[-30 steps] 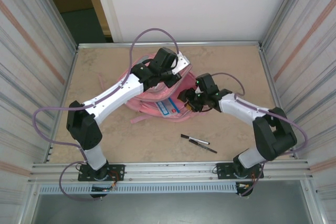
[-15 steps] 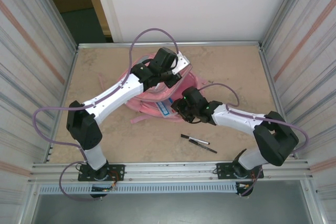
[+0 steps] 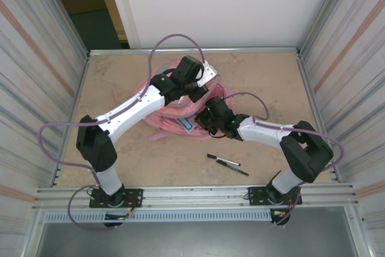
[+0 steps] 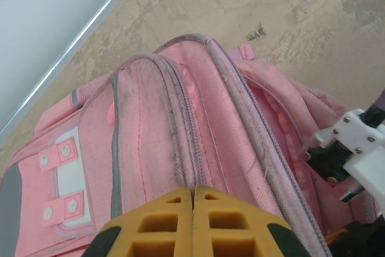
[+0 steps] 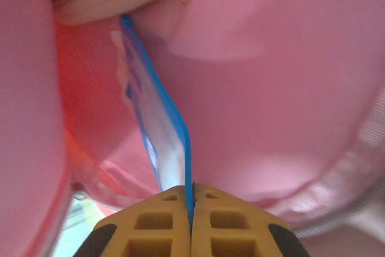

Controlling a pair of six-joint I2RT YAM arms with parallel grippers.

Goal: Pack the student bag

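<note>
The white-and-black left arm [image 3: 129,109] reaches to the far centre, and its yellow-fingered left gripper [image 4: 193,192] is pressed closed. The right arm [image 3: 264,132] stretches left, its right gripper [image 5: 191,189] pinched onto a thin blue-edged sheet [image 5: 162,142].

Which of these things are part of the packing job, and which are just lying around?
In use: large pink fabric backpack, pinched by the left gripper; thin blue-edged white sheet, clamped in the right gripper.
Lying about: two black pens on the beige table, untouched, perhaps next.

The right gripper [image 5: 191,200] moves slightly left within the student bag's opening and clamps a thin blue-edged sheet [image 5: 165,136].
</note>
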